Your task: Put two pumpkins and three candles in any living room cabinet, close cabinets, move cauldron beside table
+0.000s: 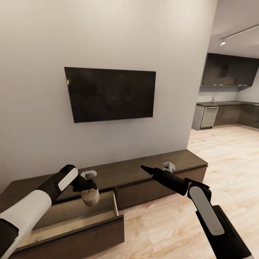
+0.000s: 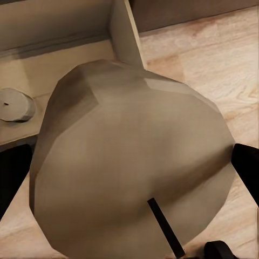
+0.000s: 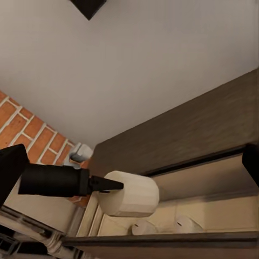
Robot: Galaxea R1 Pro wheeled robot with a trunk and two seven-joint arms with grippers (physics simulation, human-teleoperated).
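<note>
- Candle (image 1: 90,197): a stubby tan-grey cylinder held in the left gripper (image 1: 88,188), whose jaws are closed on it, above the pulled-out drawer (image 1: 72,219) of the cabinet (image 1: 144,172). In the left wrist view the candle (image 2: 129,172) looms large with a dark finger (image 2: 247,170) against its side.
- Below those jaws, the drawer's tan floor shows bare in the head view; its right wall (image 1: 116,203) stands just beside the candle, and its dark front edge lies nearer the robot, well apart.
- Two more candles (image 3: 162,226) lie on the drawer floor in the right wrist view, under the held one (image 3: 129,193); the left wrist view shows one (image 2: 15,104) off to the side in the drawer.
- The cabinet top beyond the jaws carries a small white object (image 1: 89,174) behind the left gripper and another (image 1: 169,166) near the right gripper (image 1: 146,169).
- Right gripper: it hovers over the cabinet top holding nothing, jaws tapered to a point, but wide open.
- Right of it, light wood floor (image 1: 223,158) runs open toward the kitchen.
</note>
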